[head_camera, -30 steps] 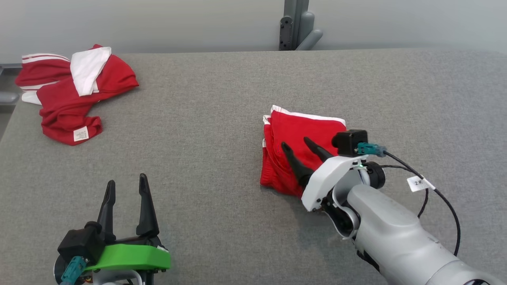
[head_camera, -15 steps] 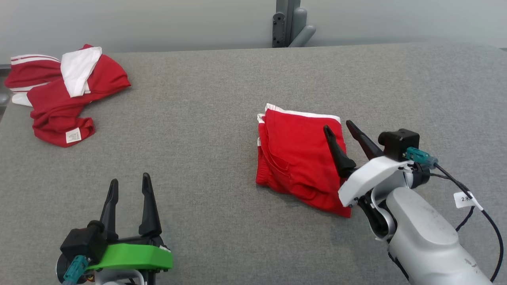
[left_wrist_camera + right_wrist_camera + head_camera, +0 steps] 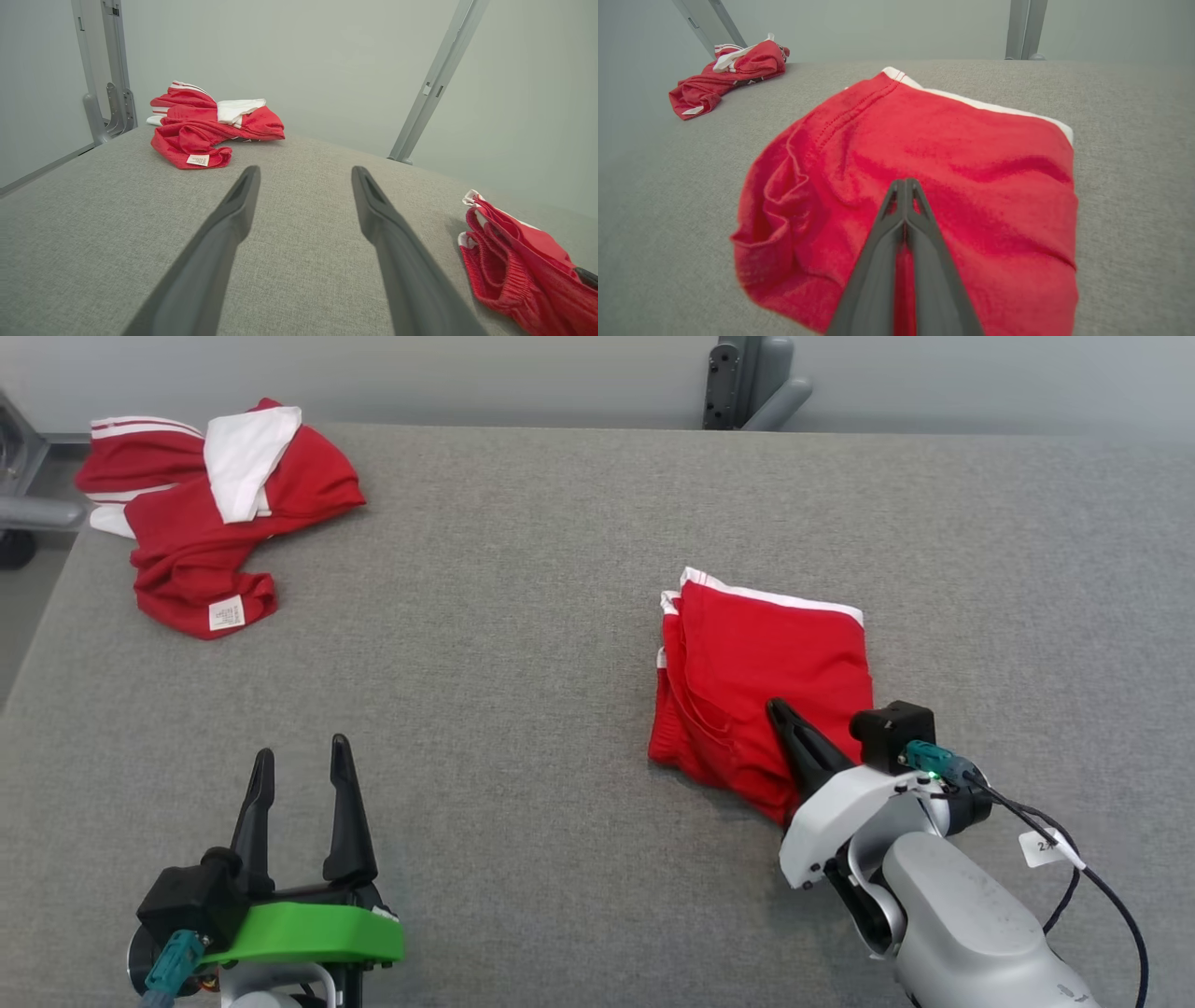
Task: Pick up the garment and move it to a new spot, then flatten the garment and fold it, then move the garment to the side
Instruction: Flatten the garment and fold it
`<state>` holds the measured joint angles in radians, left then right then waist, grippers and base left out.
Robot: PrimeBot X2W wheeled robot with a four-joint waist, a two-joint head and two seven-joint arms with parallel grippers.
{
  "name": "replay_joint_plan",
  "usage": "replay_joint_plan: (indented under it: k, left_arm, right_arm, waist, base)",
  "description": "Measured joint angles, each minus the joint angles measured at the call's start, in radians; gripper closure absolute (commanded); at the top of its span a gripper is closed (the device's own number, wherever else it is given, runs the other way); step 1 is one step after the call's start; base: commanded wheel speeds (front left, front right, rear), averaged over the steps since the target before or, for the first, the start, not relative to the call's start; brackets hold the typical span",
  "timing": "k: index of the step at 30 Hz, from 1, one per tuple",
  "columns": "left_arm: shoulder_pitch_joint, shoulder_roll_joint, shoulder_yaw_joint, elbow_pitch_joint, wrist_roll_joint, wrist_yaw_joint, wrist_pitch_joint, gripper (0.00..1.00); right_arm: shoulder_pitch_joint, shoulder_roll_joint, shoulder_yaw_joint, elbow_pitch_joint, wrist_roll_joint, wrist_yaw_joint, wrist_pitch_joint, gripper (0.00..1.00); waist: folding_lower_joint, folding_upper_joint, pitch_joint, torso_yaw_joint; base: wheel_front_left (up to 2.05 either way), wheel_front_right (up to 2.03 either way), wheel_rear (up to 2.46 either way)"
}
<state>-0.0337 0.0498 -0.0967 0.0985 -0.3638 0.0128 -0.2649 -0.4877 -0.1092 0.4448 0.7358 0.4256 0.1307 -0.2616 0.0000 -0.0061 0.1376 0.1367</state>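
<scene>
Change first: the right gripper (image 3: 777,711), whose fingers stood apart over the right edge of the garment (image 3: 766,653) half a second ago, has drawn them together into one dark point. That point now lies on the cloth near its middle. I cannot tell whether any fold is caught between them. The left gripper (image 3: 302,751) is as it was, fingers spread, above bare table (image 3: 523,663) at the near left. The head camera itself has shifted, so the whole scene sits differently in that view.

The garment lies right of the table's middle, folded into a rough rectangle. It is bright red with a white trim (image 3: 775,597) along the far edge. Its left side shows stacked layers and a ribbed hem, and soft creases run across the top.

The table is covered in a grey woven fabric, flat and matte. The fingers are long, dark and tapered. One wrist shell is white, the other green. At the far left corner sits a crumpled pile (image 3: 215,513) of red and white cloth, with a small label (image 3: 227,613) showing.
</scene>
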Motion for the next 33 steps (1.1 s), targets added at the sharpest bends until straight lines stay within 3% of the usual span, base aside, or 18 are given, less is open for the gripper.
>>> replay_joint_plan:
  k: [14,21,27,30,32,33]
  left_arm:
    - [-0.003,0.000,0.001,0.007,0.006,-0.005,0.000,0.00]
    - [0.002,0.000,0.006,0.008,0.008,-0.005,0.000,0.00]
    - [0.009,0.000,0.012,0.006,0.014,-0.004,0.000,0.00]
    - [0.017,0.000,0.019,0.004,0.015,-0.004,0.000,0.00]
    - [0.018,0.000,0.021,0.002,0.019,-0.005,0.000,0.00]
    - [0.019,0.000,0.021,0.000,0.024,-0.006,0.000,0.00]
  right_arm:
    - [-0.019,0.042,0.171,0.065,-0.042,0.000,0.000,1.00]
    - [-0.022,0.042,0.214,0.106,-0.044,0.000,0.000,1.00]
    - [-0.029,0.030,0.163,-0.015,-0.072,0.000,0.000,0.99]
    - [-0.011,0.026,0.096,-0.113,-0.094,0.000,0.000,0.62]
    - [0.012,0.024,0.049,-0.169,-0.116,0.000,0.000,0.49]
    - [0.024,0.025,0.023,-0.197,-0.124,0.000,0.000,0.14]
  waist:
    - [0.0001,0.0000,0.012,0.091]
    - [0.0001,0.0000,0.003,0.101]
    - [0.0000,0.0000,-0.005,0.079]
    - [0.0001,0.0000,-0.011,0.059]
    - [0.0001,0.0000,-0.016,0.045]
    - [0.0000,0.0000,-0.019,0.037]
  base:
    - [0.00,0.00,0.00]
    - [0.00,0.00,0.00]
    - [0.00,0.00,0.00]
    - [0.00,0.00,0.00]
    - [0.00,0.00,0.00]
    - [0.00,0.00,0.00]
